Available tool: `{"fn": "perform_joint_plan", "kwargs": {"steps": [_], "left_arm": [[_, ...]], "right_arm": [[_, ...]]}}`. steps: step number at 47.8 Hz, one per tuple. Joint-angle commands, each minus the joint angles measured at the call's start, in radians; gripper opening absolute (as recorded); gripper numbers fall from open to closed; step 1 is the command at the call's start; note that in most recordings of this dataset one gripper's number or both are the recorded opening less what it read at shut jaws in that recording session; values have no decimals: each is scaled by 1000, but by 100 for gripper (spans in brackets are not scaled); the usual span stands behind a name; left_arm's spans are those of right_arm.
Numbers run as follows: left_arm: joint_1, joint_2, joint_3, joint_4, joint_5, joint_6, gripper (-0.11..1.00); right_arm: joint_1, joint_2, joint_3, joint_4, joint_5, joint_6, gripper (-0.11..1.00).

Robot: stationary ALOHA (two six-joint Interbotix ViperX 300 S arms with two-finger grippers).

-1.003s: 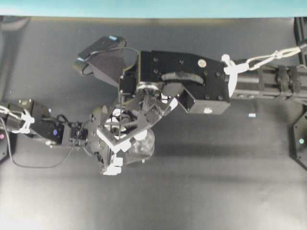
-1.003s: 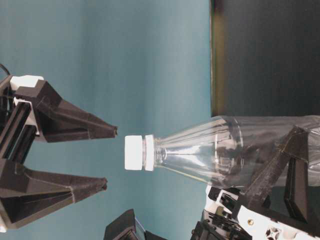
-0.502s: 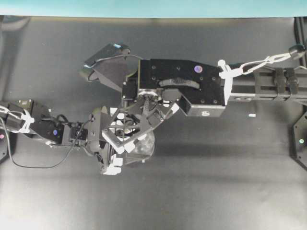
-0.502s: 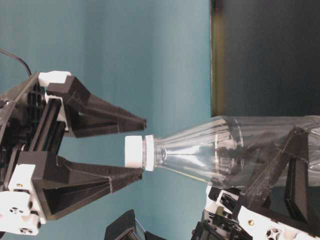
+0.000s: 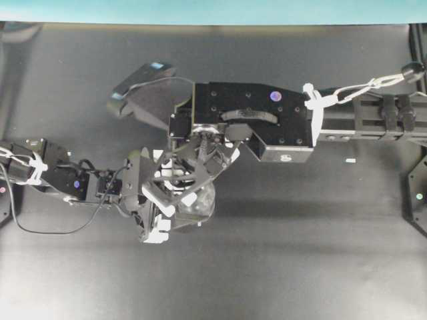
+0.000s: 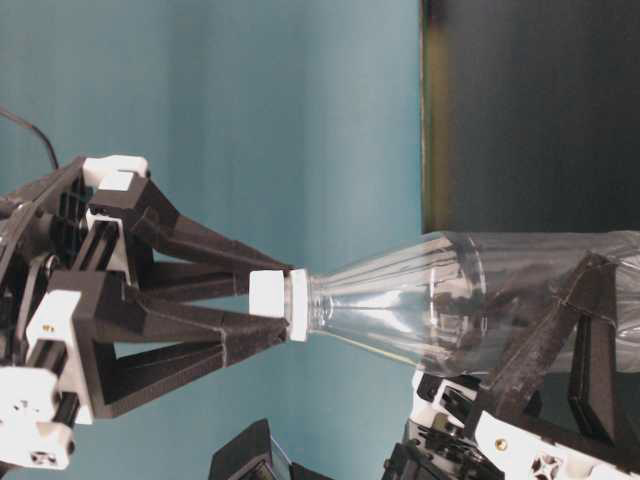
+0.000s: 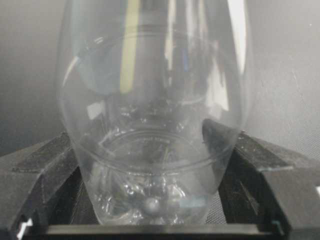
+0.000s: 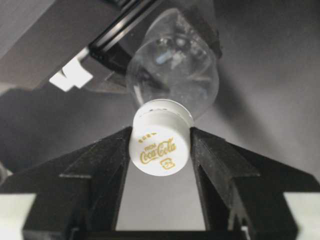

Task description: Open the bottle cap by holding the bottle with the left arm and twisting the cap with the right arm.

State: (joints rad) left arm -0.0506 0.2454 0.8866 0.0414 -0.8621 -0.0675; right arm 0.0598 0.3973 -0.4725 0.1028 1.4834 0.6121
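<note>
The clear bottle stands upright on the black table, its body glossy and see-through. My left gripper is shut on the bottle's lower body; in the left wrist view its black fingers press both sides of the bottle. My right gripper hangs over the bottle from above. Its lattice fingers touch both sides of the white bottle cap. In the right wrist view the cap, printed in gold, sits pinched between the fingertips of the right gripper.
A tiny white scrap lies on the table to the right, under the right arm's forearm. Black arm-base mounts sit at the right edge and the left edge. A teal wall bounds the far side.
My right gripper moved down from above the cap to around it, then its fingers closed onto the cap's sides. The left gripper and the bottle have stayed still.
</note>
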Motion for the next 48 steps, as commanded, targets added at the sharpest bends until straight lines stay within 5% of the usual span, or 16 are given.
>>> {"fn": "perform_joint_plan", "kwargs": {"steps": [1,35,42,48], "left_arm": [[-5,-8,-5,5,-3,-2,80],[-5,-8,-12,5,-3,0,80],[-5,-8,-12,5,-3,0,80],[-5,-8,-12,5,-3,-2,80]], "right_arm": [[9,-3,-8,5,3,-100,37],[31,-3,-2,9,-9,-904,37],[37,-5,0,9,-28,-1026,37],[40,-6,3,9,-25,-1060,37]]}}
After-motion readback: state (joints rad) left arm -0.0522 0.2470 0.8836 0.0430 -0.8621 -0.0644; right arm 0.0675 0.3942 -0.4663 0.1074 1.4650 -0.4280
